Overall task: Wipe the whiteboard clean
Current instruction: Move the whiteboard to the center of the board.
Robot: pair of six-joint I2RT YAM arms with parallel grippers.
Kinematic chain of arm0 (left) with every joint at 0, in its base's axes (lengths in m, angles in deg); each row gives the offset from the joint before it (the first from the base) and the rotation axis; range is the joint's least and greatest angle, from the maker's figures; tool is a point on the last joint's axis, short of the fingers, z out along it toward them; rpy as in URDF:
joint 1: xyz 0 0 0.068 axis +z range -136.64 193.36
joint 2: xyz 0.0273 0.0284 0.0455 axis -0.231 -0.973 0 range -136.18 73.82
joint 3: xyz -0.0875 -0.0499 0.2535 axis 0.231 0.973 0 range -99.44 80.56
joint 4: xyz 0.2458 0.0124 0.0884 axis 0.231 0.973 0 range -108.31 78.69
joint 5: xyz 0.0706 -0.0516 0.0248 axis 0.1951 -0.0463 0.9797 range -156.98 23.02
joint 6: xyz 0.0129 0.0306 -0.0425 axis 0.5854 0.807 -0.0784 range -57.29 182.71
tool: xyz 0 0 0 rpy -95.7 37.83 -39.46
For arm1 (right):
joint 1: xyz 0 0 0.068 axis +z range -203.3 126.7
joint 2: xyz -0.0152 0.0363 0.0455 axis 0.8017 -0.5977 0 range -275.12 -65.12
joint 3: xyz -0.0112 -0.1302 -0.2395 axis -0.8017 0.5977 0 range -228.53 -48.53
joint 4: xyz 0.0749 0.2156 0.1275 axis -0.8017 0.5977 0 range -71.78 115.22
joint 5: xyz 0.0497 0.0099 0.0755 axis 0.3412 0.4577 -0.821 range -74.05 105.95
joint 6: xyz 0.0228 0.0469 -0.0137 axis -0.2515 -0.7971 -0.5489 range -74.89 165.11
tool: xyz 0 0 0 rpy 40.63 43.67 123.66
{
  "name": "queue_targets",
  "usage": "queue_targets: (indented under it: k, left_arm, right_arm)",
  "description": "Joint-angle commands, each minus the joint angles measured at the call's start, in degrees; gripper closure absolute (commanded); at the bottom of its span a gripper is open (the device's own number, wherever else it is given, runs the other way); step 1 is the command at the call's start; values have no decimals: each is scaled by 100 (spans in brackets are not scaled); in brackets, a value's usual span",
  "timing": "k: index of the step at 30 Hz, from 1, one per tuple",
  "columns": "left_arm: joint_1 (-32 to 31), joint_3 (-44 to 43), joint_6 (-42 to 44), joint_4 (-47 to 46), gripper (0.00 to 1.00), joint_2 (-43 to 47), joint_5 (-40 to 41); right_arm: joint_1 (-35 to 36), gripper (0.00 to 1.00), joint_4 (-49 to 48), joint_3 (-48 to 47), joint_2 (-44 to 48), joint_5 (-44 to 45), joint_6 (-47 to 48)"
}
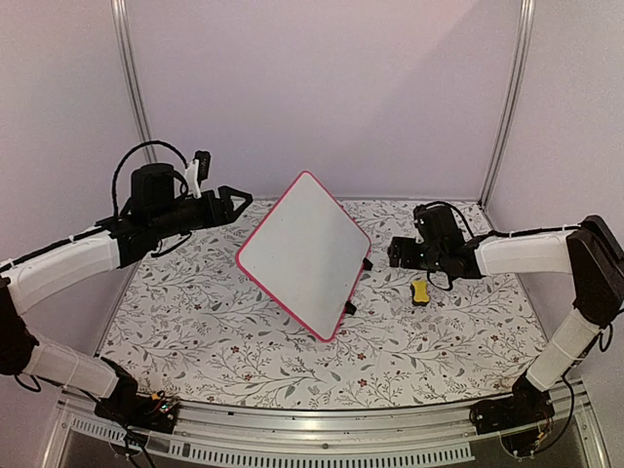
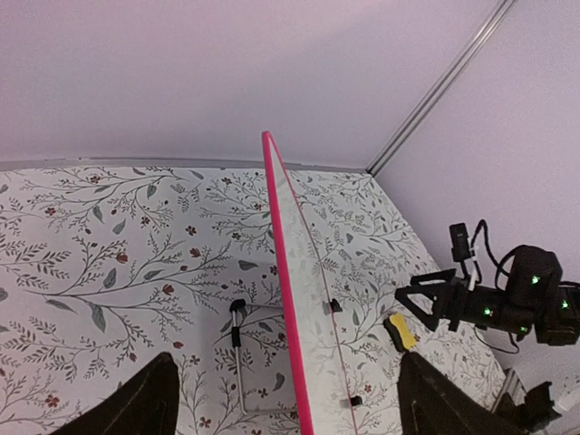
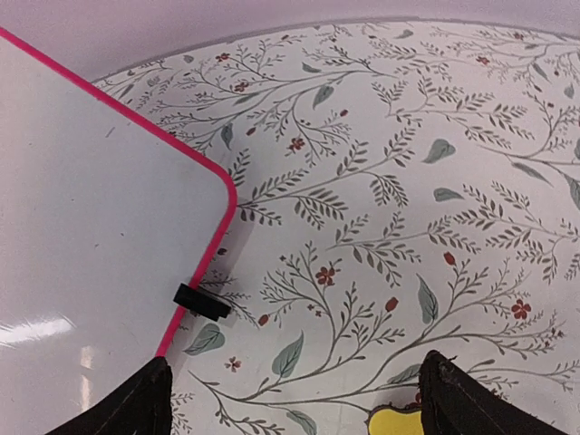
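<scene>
The whiteboard (image 1: 304,255), white with a pink-red frame, stands tilted on two black clip feet (image 1: 349,308) in the middle of the floral table, and its face looks blank. My left gripper (image 1: 239,202) hovers open behind its far-left edge. In the left wrist view the board's pink edge (image 2: 288,299) runs between my left gripper's (image 2: 290,408) spread fingers (image 2: 145,403), apart from them. My right gripper (image 1: 395,253) is open to the right of the board, holding nothing. The yellow eraser (image 1: 420,291) lies on the table just below it. In the right wrist view the eraser (image 3: 396,422) shows by one finger (image 3: 480,403).
A wire stand (image 2: 237,335) props the board from behind. A black clip foot (image 3: 201,302) sticks out from the board's edge near my right gripper (image 3: 294,408). Pale walls with metal corner posts (image 1: 507,97) close the back and sides.
</scene>
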Motion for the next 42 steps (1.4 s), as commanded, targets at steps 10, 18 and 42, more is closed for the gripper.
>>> queue_targets:
  k: [10,18,42]
  left_arm:
    - [234,273,-94,-360,0,130,220]
    - [333,290,-145,-396,0,122,123]
    - [588,344,-295,-527,0,166,-80]
  right_arm:
    - [-17,6,985,-1453,-986,-1156,2898]
    - [-12,9,1024,-1900,-1691,-1067,3242]
    - [92,62,-76,-2262,-2674,-1779,4018]
